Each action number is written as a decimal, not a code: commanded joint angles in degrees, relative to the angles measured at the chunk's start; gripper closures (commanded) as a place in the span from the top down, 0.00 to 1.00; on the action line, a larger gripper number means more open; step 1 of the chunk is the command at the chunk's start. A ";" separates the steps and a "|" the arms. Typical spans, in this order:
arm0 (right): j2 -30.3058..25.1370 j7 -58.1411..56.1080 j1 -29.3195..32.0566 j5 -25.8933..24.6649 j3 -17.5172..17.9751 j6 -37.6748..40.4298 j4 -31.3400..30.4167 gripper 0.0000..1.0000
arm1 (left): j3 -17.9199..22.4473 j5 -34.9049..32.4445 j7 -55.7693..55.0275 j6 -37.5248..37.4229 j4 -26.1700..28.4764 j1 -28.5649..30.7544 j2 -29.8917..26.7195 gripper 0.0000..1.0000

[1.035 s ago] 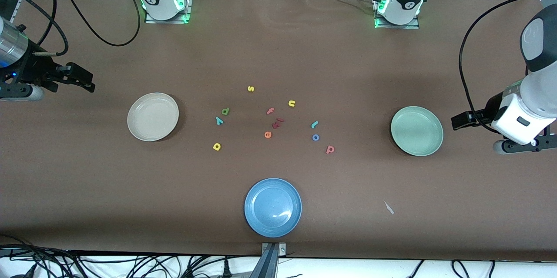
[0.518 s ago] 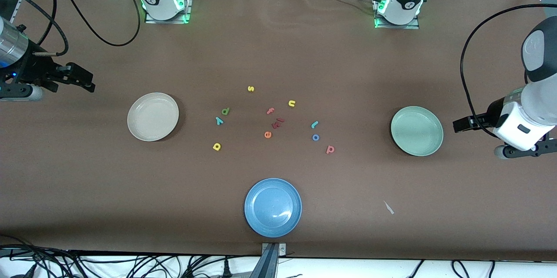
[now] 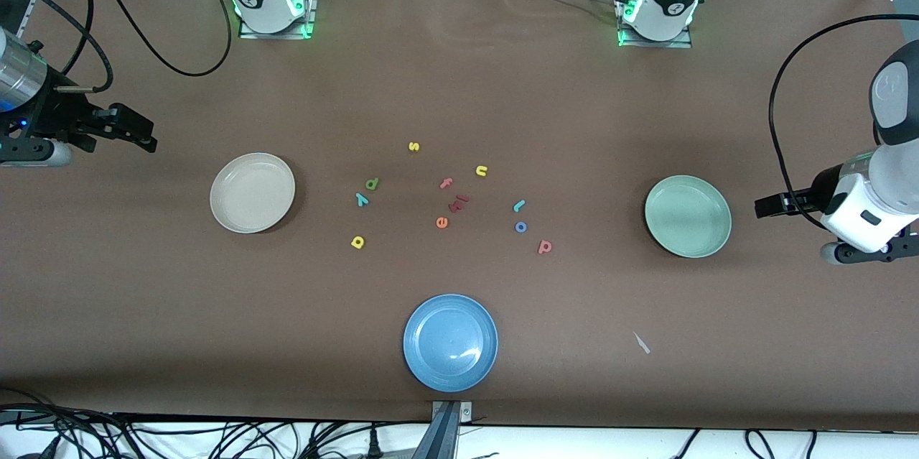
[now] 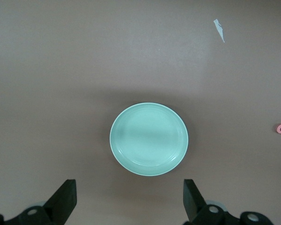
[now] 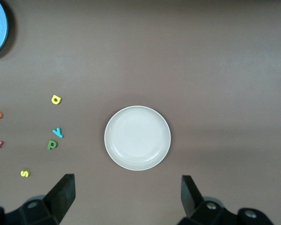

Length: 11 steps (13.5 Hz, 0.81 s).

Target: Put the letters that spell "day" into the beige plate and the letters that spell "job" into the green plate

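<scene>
Both claws wide open and empty, no letter moved yet.

The left claw (image 4: 127, 206) hangs with fingers spread wide and nothing in them, up over the left arm's end of the bench (image 3: 459, 85), just outside the green plate (image 3: 688, 216). The right claw (image 5: 125, 204) hangs equally spread and empty over the right arm's end, outside the beige plate (image 3: 252, 192). Both plates hold nothing. The green d (image 3: 372, 184), teal y (image 3: 361, 199) and yellow a (image 3: 357, 242) lie near the beige plate; the teal j (image 3: 519, 205), blue o (image 3: 520, 227) and red b (image 3: 545, 247) lie toward the green plate. The sorting looks unstarted. Next, I judge, each claw must travel inward, drop low and pinch one tiny flat letter.
</scene>
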<state>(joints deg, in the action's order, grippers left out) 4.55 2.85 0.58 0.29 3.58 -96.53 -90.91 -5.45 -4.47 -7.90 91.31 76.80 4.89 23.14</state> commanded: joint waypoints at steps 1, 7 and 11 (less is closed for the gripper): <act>-0.42 0.31 0.21 0.51 0.29 -0.24 -0.32 1.00 | -0.18 0.86 5.25 -0.26 0.63 1.34 -0.46 1.00; -0.42 0.23 0.21 0.51 0.20 -0.15 -0.41 1.00 | -0.27 1.22 5.70 -0.43 0.63 2.49 -0.73 1.00; -0.42 0.31 0.21 0.51 0.29 -0.15 -0.32 1.00 | -0.27 1.83 5.70 -0.52 0.72 2.50 -0.73 1.00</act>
<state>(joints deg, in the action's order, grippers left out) 4.56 2.85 0.58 0.29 3.58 -96.53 -90.91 -5.45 -4.17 -3.60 91.26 76.91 6.98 23.21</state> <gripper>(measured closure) 0.000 0.000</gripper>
